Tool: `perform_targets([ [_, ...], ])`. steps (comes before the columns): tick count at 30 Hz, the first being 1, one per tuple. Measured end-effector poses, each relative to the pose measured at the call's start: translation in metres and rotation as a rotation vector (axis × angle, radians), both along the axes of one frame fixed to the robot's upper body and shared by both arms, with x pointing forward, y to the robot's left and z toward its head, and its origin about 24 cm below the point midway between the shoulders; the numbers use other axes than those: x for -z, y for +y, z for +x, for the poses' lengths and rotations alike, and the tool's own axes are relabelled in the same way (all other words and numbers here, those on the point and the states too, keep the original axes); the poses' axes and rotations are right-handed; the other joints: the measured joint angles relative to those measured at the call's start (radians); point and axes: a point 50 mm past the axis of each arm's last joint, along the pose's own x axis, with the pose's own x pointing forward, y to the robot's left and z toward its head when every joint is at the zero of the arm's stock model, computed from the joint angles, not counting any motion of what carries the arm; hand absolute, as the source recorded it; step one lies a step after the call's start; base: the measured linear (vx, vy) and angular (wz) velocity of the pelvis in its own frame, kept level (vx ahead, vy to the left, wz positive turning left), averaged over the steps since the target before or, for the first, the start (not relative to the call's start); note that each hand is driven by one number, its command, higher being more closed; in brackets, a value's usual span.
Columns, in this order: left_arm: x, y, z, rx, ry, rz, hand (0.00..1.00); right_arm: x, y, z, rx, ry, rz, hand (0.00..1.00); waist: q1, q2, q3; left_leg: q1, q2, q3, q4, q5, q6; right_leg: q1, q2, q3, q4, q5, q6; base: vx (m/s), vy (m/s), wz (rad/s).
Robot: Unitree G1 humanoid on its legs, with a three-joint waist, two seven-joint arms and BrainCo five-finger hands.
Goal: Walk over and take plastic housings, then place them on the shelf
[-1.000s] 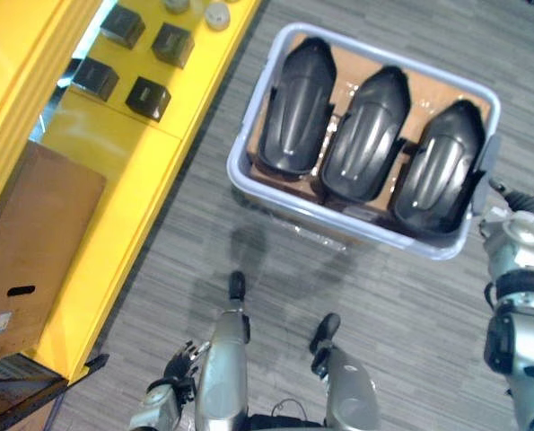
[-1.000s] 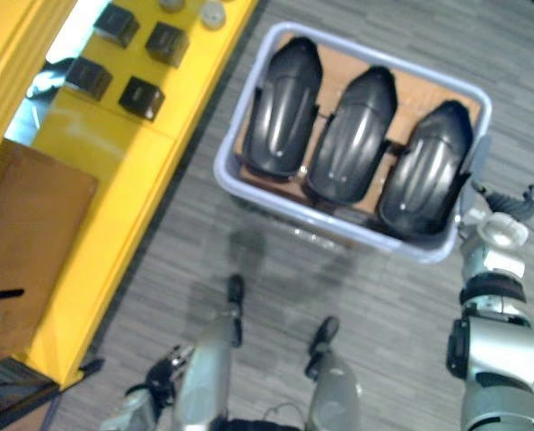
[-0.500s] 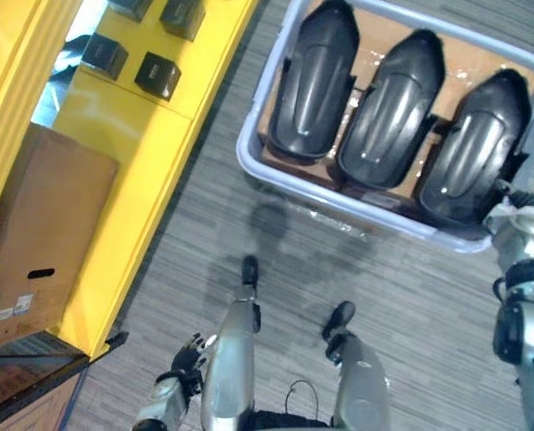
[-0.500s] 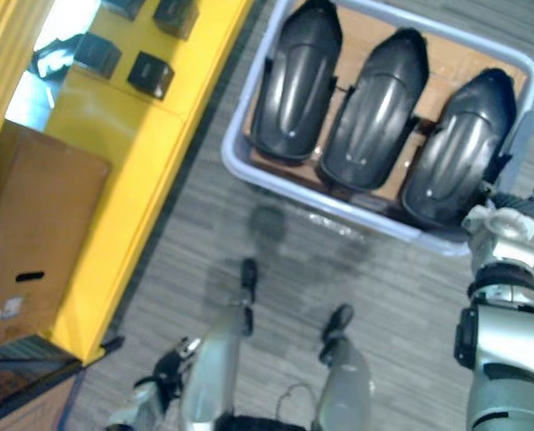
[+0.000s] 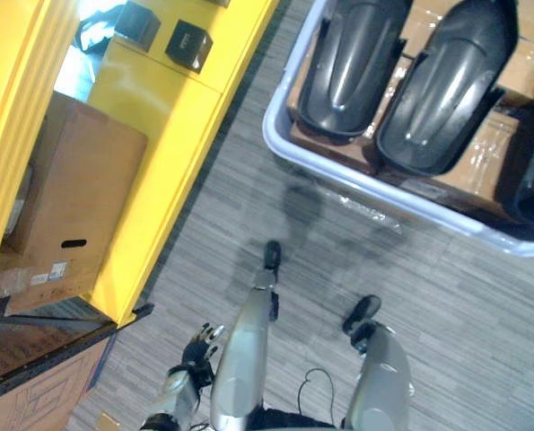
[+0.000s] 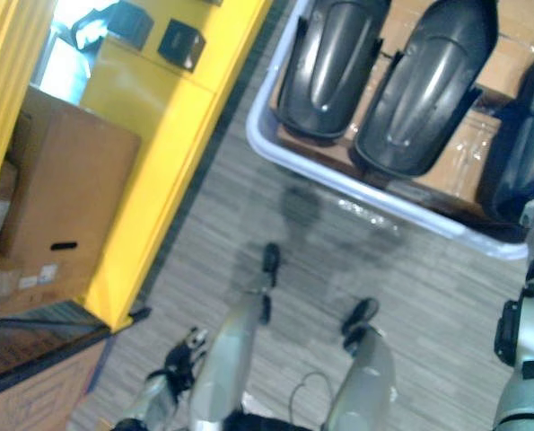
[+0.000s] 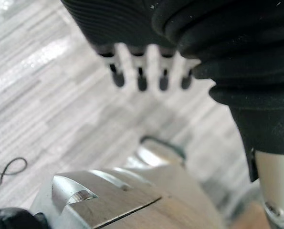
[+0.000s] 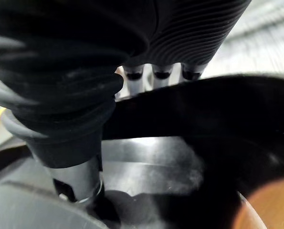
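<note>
Ahead, on grey striped floor (image 5: 204, 242): pale lilac plastic tub (image 5: 401, 199), with glossy black plastic housings (image 5: 352, 54) lying side by side inside on brown cardboard. Right hand (image 8: 184, 33) against rightmost housing's edge, grasp impossible to tell. Left hand (image 5: 197, 345) hanging low, fingers (image 7: 139, 78) straight, apart, holding nothing. Yellow shelf (image 5: 159, 135) to left.

Head eyes stare steeply down, sharing bin (image 5: 428, 211) and yellow shelf (image 5: 159, 135); wrist cameras peer along each arm, point-blank.
</note>
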Motion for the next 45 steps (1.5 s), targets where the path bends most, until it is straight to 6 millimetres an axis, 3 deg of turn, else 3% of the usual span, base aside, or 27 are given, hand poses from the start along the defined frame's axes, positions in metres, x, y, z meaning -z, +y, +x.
perform_targets([
  [13,-0.006,0.001,0.004,-0.019,-0.051,-0.023,0.00,0.012,0.008,0.007,-0.048,0.151,-0.087,1.00,-0.009,0.001,-0.001,0.057,0.022,-0.044,0.022,-0.006,-0.009,0.081,0.025,-0.016,0.006,-0.017,-0.009,0.01,-0.011,0.02],
  [18,-0.005,0.003,0.002,-0.041,-0.040,-0.043,0.00,-0.009,0.024,0.022,-0.136,0.113,-0.226,1.00,-0.010,-0.005,0.001,0.077,0.037,-0.041,0.007,-0.003,-0.013,0.107,0.049,-0.015,-0.035,0.002,-0.006,-0.01,0.008,-0.07],
  [25,0.000,0.018,-0.016,-0.197,-0.007,-0.117,0.00,-0.019,0.056,0.043,-0.241,0.054,-0.339,1.00,-0.028,-0.076,0.000,0.168,0.046,-0.016,-0.054,0.009,-0.018,0.182,0.061,-0.013,-0.084,0.023,-0.002,0.05,-0.025,-0.06],
  [27,-0.002,0.026,-0.017,-0.231,-0.018,-0.097,0.00,-0.024,0.062,0.043,-0.243,0.023,-0.387,1.00,-0.027,-0.110,-0.001,0.199,0.052,-0.001,-0.073,0.009,-0.018,0.212,0.071,-0.013,-0.114,0.031,-0.001,0.05,-0.018,-0.09],
  [28,-0.004,0.033,-0.016,-0.275,-0.031,-0.077,0.00,-0.026,0.068,0.044,-0.250,-0.006,-0.419,1.00,-0.030,-0.137,-0.002,0.221,0.052,0.005,-0.087,0.010,-0.020,0.231,0.071,-0.012,-0.127,0.032,0.001,0.04,-0.012,-0.05],
  [33,-0.031,0.055,0.004,-0.417,-0.184,0.008,0.00,-0.023,0.081,0.039,-0.263,-0.089,-0.485,1.00,-0.031,-0.189,-0.004,0.320,0.047,0.021,-0.137,0.011,-0.021,0.324,0.074,-0.013,-0.179,0.038,0.008,0.05,-0.013,-0.02],
  [35,-0.049,0.066,0.014,-0.477,-0.258,0.082,0.00,-0.016,0.088,0.035,-0.278,-0.121,-0.494,1.00,-0.031,-0.201,-0.009,0.367,0.045,0.030,-0.163,0.012,-0.023,0.368,0.077,-0.013,-0.206,0.044,0.015,0.06,-0.019,-0.06],
  [37,-0.072,0.084,0.022,-0.526,-0.311,0.284,0.00,0.004,0.098,0.030,-0.307,-0.137,-0.480,1.00,-0.039,-0.229,-0.029,0.422,0.045,0.039,-0.195,0.014,-0.026,0.426,0.088,-0.014,-0.257,0.059,0.019,0.09,-0.031,-0.07],
  [38,-0.076,0.089,0.022,-0.535,-0.308,0.340,0.00,0.010,0.101,0.030,-0.314,-0.134,-0.475,1.00,-0.044,-0.240,-0.038,0.430,0.045,0.045,-0.199,0.014,-0.026,0.436,0.090,-0.014,-0.269,0.063,0.022,0.08,-0.023,-0.12],
  [40,-0.083,0.109,0.020,-0.558,-0.224,0.602,0.00,0.036,0.114,0.027,-0.354,-0.111,-0.444,1.00,-0.057,-0.286,-0.091,0.475,0.046,0.075,-0.235,0.014,-0.026,0.482,0.102,-0.009,-0.334,0.087,0.027,0.09,-0.011,-0.18],
  [43,-0.093,0.122,0.027,-0.561,-0.137,0.820,0.00,0.049,0.120,0.021,-0.383,-0.101,-0.452,1.00,-0.067,-0.323,-0.139,0.532,0.045,0.104,-0.268,0.014,-0.026,0.533,0.111,0.002,-0.393,0.120,0.031,0.09,0.001,-0.23],
  [45,-0.102,0.128,0.035,-0.538,-0.131,0.936,0.00,0.048,0.127,0.020,-0.409,-0.126,-0.485,1.00,-0.077,-0.334,-0.182,0.567,0.047,0.127,-0.293,0.014,-0.026,0.557,0.117,0.019,-0.427,0.150,0.032,0.06,0.023,-0.24],
])
